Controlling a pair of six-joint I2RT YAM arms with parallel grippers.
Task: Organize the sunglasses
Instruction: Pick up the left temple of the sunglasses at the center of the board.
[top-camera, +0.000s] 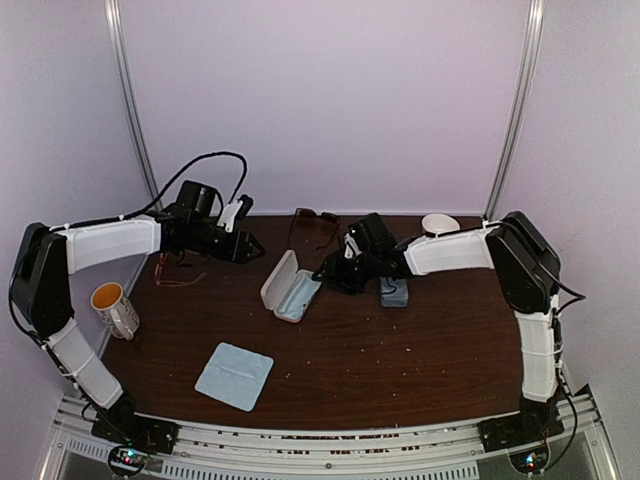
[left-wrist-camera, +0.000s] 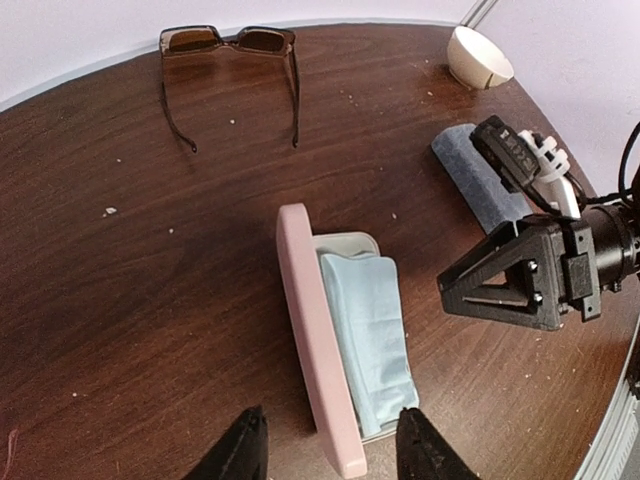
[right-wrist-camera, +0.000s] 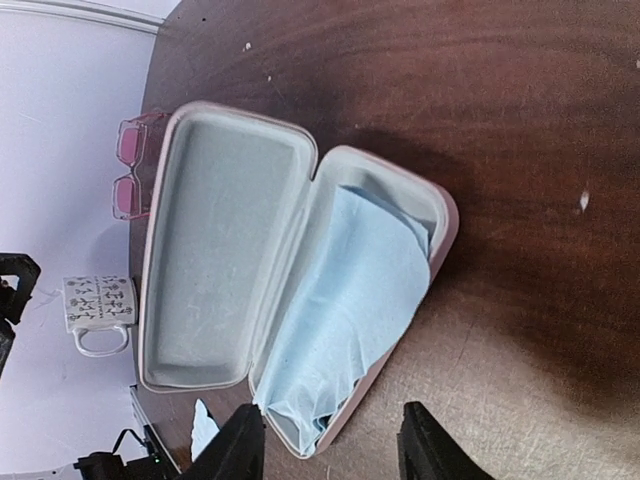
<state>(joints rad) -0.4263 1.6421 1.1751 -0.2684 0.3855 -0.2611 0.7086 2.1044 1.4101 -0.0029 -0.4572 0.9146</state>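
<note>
Awaiting storage: dark sunglasses (left-wrist-camera: 230, 60) and thin-framed glasses (right-wrist-camera: 130, 170), both loose on table (left-wrist-camera: 150, 300). Pink case (right-wrist-camera: 290, 280) open, holding cloth (right-wrist-camera: 350, 310) only. Left gripper (left-wrist-camera: 330, 450) and right gripper (right-wrist-camera: 330, 450) spread, holding nothing.

Dark wooden table (top-camera: 400, 370), pale lilac walls (top-camera: 320, 100), metal corner posts (top-camera: 514, 110)

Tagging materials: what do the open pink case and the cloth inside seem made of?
Open pink case: apparently a rigid moulded shell, matte, with grey felt-like lining. Cloth: thin light-blue fabric, probably microfibre, given its soft folds.
</note>
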